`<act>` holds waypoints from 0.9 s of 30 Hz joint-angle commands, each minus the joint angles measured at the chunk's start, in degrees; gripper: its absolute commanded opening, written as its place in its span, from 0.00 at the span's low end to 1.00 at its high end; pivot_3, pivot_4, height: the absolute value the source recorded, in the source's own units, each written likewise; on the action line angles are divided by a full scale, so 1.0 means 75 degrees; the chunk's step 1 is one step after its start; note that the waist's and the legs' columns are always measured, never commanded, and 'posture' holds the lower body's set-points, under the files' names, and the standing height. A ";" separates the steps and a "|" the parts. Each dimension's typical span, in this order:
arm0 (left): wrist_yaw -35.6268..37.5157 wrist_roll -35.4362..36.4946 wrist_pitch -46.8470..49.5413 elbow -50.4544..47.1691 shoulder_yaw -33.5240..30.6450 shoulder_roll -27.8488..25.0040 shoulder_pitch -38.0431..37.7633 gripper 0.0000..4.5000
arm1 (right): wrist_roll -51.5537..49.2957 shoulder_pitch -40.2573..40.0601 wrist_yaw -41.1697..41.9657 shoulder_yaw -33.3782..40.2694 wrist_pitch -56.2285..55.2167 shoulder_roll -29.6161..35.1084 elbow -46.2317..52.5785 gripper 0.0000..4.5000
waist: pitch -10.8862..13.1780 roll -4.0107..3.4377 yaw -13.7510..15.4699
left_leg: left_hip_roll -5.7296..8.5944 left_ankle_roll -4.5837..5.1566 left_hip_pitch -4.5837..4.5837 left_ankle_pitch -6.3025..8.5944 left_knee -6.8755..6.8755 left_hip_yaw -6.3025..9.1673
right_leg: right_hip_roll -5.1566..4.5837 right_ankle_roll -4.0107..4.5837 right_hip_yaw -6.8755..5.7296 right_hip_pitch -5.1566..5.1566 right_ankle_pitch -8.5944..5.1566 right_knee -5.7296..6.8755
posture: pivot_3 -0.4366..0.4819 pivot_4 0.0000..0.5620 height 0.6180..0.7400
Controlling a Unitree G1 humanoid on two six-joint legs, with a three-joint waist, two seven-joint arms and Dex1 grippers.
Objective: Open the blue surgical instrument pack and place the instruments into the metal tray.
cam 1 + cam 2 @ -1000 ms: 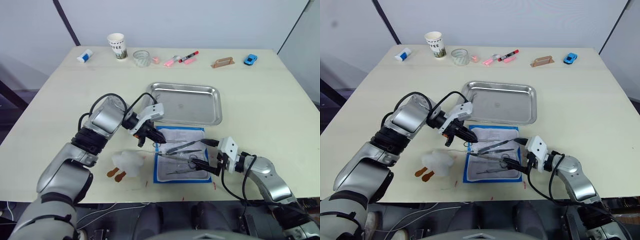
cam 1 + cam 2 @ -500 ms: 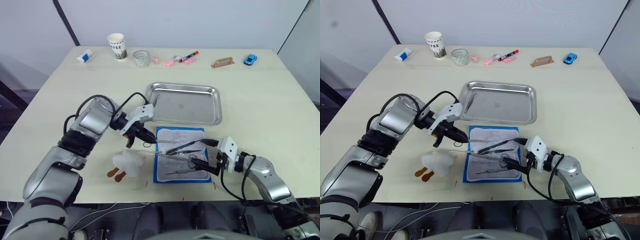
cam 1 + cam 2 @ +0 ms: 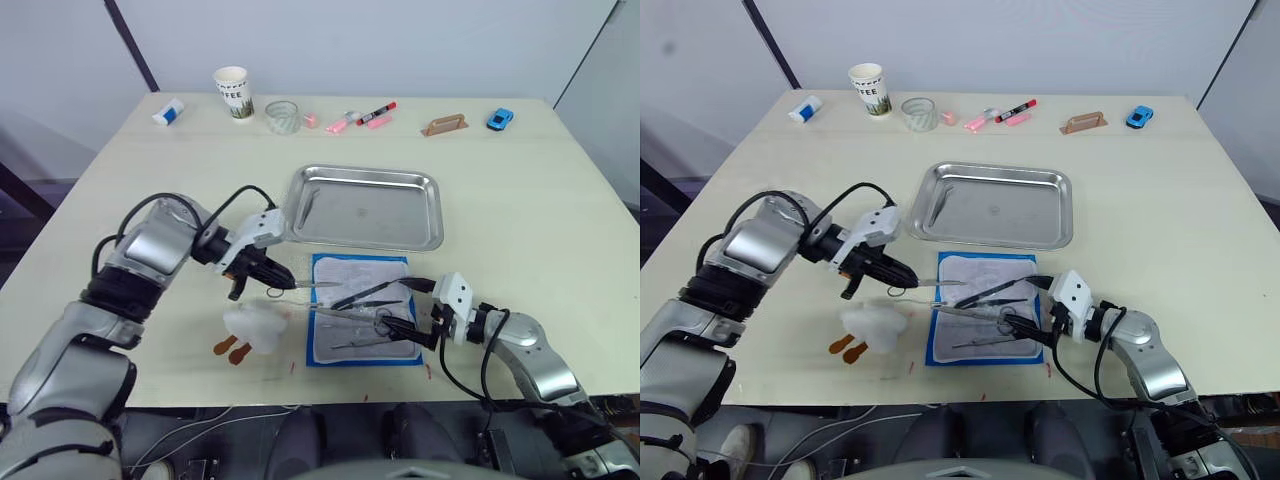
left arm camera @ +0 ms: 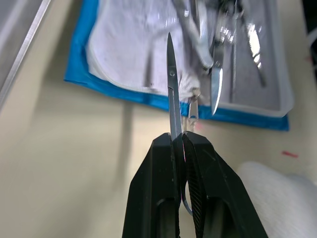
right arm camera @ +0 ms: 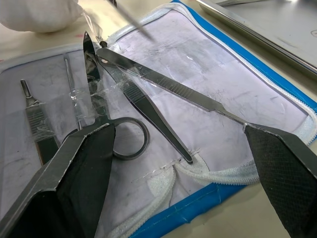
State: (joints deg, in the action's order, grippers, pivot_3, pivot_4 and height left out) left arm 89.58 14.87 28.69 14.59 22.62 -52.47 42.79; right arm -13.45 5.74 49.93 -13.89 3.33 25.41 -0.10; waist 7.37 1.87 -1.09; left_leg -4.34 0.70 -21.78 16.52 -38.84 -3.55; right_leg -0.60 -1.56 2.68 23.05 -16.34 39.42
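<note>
left jaws (image 3: 272, 284) pinching scissors (image 4: 171, 84), blades toward pack (image 3: 362, 309) | tray (image 3: 364, 207) just beyond pack, up-right of jaws; left arm nearer | right jaws (image 5: 188, 144) spread over instruments (image 5: 148, 96) on open pack

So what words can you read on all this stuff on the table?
"FFEE": dark letters on the white paper cup, likely part of "COFFEE"; the rest is turned away.
Open blue pack: faint markings on its pale lining, too blurred to read.
Red-and-black marker: nothing legible.
Metal tray: faint mark at its centre, unreadable.
</note>
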 commanded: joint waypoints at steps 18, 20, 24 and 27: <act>-0.5053 0.1228 0.3517 -0.1453 -0.2842 0.2396 0.0119 0.02 | 0.0599 -0.0307 -0.0058 -0.0437 0.0226 -0.0012 -0.0922 1.00 | -0.0003 0.0008 -0.0007 | 0.0000 -0.0001 0.0002 0.0000 0.0000 0.0005 | 0.0002 -0.0001 0.0001 -0.0003 0.0002 0.0003 | 0.48 0.27 0.82; -0.5794 0.1106 0.3609 -0.1405 -0.2985 0.2777 0.0165 0.02 | 0.0590 -0.0327 -0.0057 -0.0433 0.0237 -0.0007 -0.0894 1.00 | -0.0003 0.0008 -0.0007 | 0.0000 -0.0001 0.0003 0.0000 0.0000 0.0003 | 0.0002 -0.0001 0.0004 -0.0003 0.0002 0.0004 | 0.48 0.27 0.82; -0.6905 0.0958 0.3729 -0.1323 -0.3257 0.3445 0.0216 0.02 | 0.0537 -0.0355 -0.0066 -0.0390 0.0235 -0.0015 -0.0813 1.00 | -0.0005 0.0011 -0.0004 | 0.0000 -0.0001 0.0002 -0.0001 0.0000 0.0004 | 0.0001 -0.0001 0.0003 -0.0004 0.0002 0.0004 | 0.48 0.27 0.82; -0.7766 0.0688 0.3564 -0.1142 -0.3348 0.3914 0.0207 0.02 | 0.0418 -0.0395 -0.0079 -0.0292 0.0181 -0.0059 -0.0623 1.00 | -0.0005 0.0011 0.0009 | 0.0001 -0.0002 0.0002 -0.0001 0.0000 0.0004 | -0.0001 -0.0001 0.0002 -0.0005 0.0003 0.0005 | 0.48 0.27 0.82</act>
State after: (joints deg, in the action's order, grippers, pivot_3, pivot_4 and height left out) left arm 34.46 20.89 56.61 6.04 -0.72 -23.94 42.91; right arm -13.27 5.51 49.83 -13.60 2.19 24.86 -0.73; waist 7.33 1.96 -1.02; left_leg -4.33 0.68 -21.76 16.51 -38.84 -3.51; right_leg -0.61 -1.57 2.68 23.01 -16.32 39.45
